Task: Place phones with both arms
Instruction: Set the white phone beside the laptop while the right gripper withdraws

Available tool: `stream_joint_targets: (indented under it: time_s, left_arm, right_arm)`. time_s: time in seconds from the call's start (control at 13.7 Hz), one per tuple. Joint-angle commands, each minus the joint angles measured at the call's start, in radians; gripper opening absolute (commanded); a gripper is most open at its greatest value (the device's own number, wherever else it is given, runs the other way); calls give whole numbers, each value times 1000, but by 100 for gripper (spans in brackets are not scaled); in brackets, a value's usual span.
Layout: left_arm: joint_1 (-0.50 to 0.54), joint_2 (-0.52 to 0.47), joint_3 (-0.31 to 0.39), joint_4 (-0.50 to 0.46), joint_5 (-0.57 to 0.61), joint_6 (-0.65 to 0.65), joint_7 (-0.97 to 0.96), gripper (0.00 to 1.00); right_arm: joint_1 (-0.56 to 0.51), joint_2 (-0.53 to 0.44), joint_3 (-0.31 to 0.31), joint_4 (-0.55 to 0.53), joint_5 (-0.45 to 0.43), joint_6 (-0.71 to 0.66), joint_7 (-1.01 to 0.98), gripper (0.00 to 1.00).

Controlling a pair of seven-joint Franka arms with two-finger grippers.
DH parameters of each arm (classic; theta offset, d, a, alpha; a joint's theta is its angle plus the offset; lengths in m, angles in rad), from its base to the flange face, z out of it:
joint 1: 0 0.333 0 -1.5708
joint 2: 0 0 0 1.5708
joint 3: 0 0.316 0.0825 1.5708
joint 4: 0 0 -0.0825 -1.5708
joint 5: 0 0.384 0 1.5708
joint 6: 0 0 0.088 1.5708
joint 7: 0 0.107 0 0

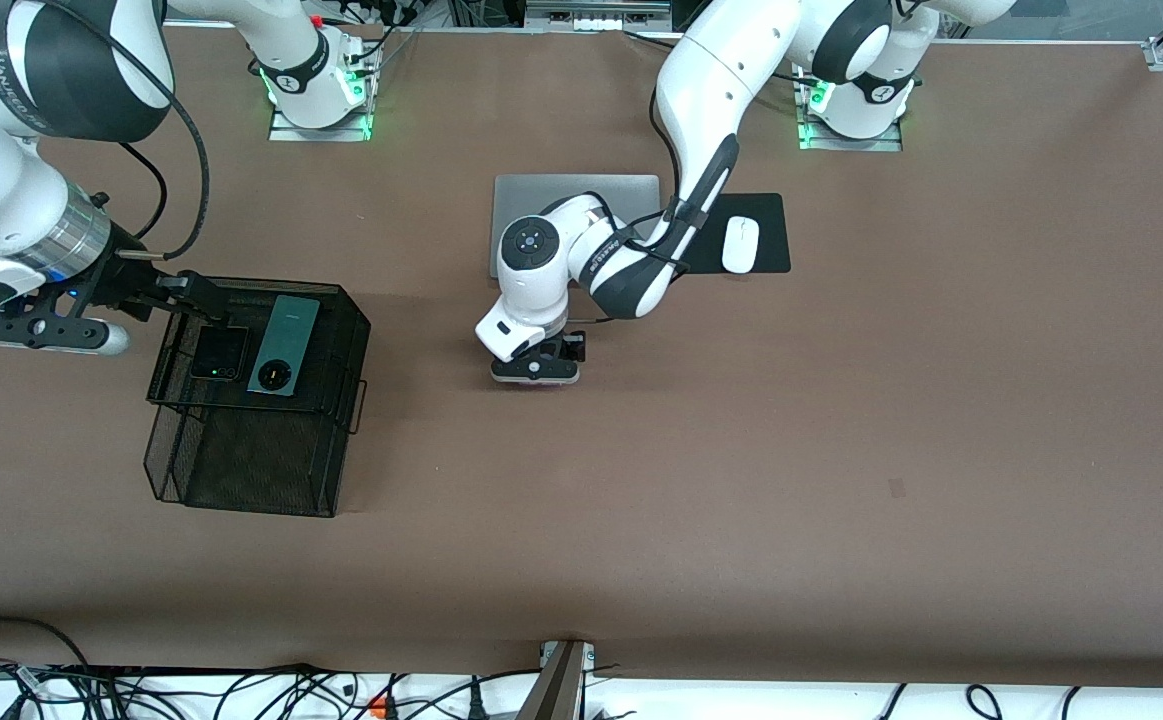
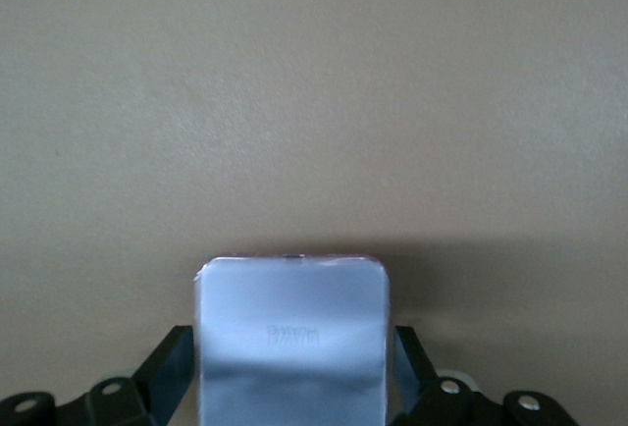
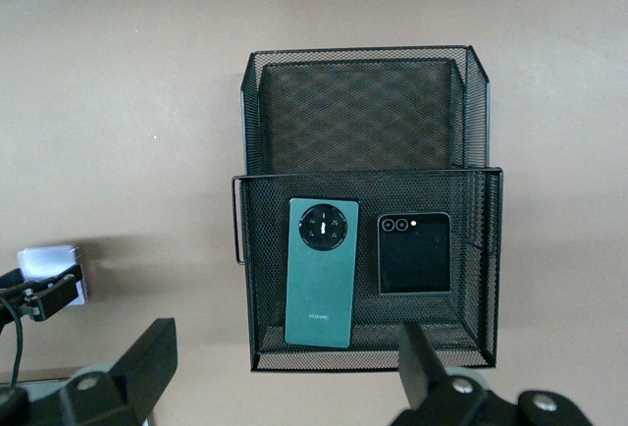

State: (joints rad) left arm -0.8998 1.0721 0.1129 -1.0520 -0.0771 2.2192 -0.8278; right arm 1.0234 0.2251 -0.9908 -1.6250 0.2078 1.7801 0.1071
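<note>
Left Hand at the Lilac Phone, Mid-Desk

Bracketing the pale lilac-white phone (image 2: 291, 338), the left hand (image 1: 535, 368) sits low at the middle of the desk (image 1: 841, 450); its fingers (image 2: 169, 372) flank the phone's two sides, though whether they clamp it cannot be told. Just beside it, farther from the front camera, lie the grey laptop (image 1: 541, 190) and white mouse (image 1: 740, 244). The right hand (image 1: 203, 297) hovers, fingers spread, over the black mesh basket (image 1: 251, 470), where the green phone (image 1: 283, 345) and black phone (image 1: 218, 352) lie side by side.
</note>
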Motion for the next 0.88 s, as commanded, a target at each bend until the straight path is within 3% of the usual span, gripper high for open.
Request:
stream_joint_targets:
  time_s: [0.0,0.15,0.51,0.73,0.8]
  left_arm:
    - [-4,16,13,41,16,-6,-34,100]
    - [12,-19,16,41,16,-35,-30,100]
    - [171,-185,5,-14,8,-271,6,100]
    - [290,-302,8,-112,20,-398,79,100]
    - [336,-349,11,-144,20,-442,163,100]
  right_arm:
    - [-2,0,0,11,-15,-18,11,100]
    - [0,0,0,11,-15,-18,17,100]
    - [50,3,15,20,16,-18,104,100]
    - [167,119,27,77,25,21,258,100]
    - [173,181,73,106,45,39,316,100]
